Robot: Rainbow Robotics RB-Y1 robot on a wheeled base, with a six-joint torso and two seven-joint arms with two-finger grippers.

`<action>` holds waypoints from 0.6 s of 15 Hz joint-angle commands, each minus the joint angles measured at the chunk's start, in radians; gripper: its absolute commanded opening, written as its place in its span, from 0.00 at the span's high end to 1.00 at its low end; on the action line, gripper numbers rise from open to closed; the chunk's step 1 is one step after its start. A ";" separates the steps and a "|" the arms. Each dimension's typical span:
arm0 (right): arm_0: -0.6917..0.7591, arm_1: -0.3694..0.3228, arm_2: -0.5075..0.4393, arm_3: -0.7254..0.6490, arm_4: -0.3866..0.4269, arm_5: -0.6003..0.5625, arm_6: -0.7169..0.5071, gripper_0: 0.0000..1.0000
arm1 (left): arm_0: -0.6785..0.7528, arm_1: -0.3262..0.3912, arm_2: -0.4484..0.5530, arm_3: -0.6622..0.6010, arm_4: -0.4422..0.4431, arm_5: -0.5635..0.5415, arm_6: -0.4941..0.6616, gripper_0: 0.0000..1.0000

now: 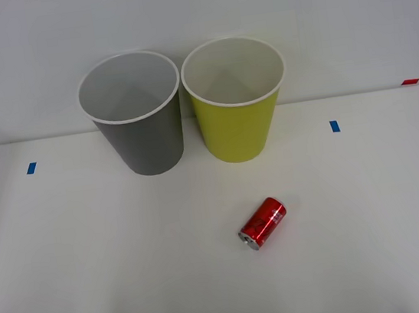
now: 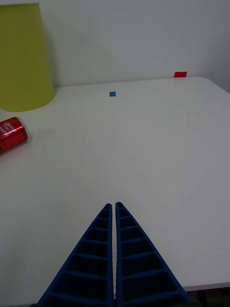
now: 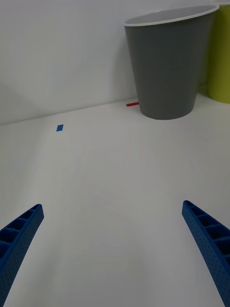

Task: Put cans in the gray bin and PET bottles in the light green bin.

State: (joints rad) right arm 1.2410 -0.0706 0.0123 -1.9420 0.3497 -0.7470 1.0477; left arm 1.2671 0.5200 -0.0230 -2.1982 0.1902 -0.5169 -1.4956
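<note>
- Red can (image 1: 263,223) lying on its side on the white table (image 1: 91,257), in front of the light green bin (image 1: 237,99) and well apart from it, silver end toward the near edge.
- Roll risk: a can on its side can trundle off if nudged by one finger before the other lands; grasp across the round body looks safest.
- Sorting risk: nearest bin to the can is the green one, the wrong target. Gray bin (image 1: 133,112) stands just beside the green bin, on its left, rims almost touching. A sloppy drop near that shared edge could go into the wrong bin or bounce off a rim.
- Tip risk: both bins tall and tapered to a narrow base; a bump from an arm reaching over could knock one over.
- Right gripper (image 2: 114,207) low over the table, right of the can and well apart from it, fingers pressed together and holding nothing. Needs spreading before any grasp, else just pushes the can.
- Left gripper (image 3: 112,218) well above the table, near side of the gray bin, fingers spread wide, nothing between them.
- Contents: pale insides of both bins look empty from the front view, though the very bottoms are probably not fully visible.
- Small blue tape marks (image 1: 31,167) on the table either side of the bins.
</note>
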 commanded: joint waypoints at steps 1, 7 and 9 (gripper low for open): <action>0.000 0.000 0.000 0.000 0.000 0.000 0.000 1.00 | 0.000 0.000 0.000 0.000 0.000 0.000 0.000 0.00; 0.000 0.000 0.000 0.000 0.000 0.000 0.000 1.00 | 0.000 0.000 0.000 0.000 0.000 0.000 0.000 0.00; 0.000 0.000 0.000 0.000 0.000 0.000 0.000 1.00 | 0.000 0.000 0.000 0.000 0.000 0.000 0.000 0.00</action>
State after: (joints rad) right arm 1.2410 -0.0706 0.0123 -1.9420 0.3497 -0.7470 1.0477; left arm 1.2671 0.5200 -0.0230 -2.1982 0.1902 -0.5169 -1.4956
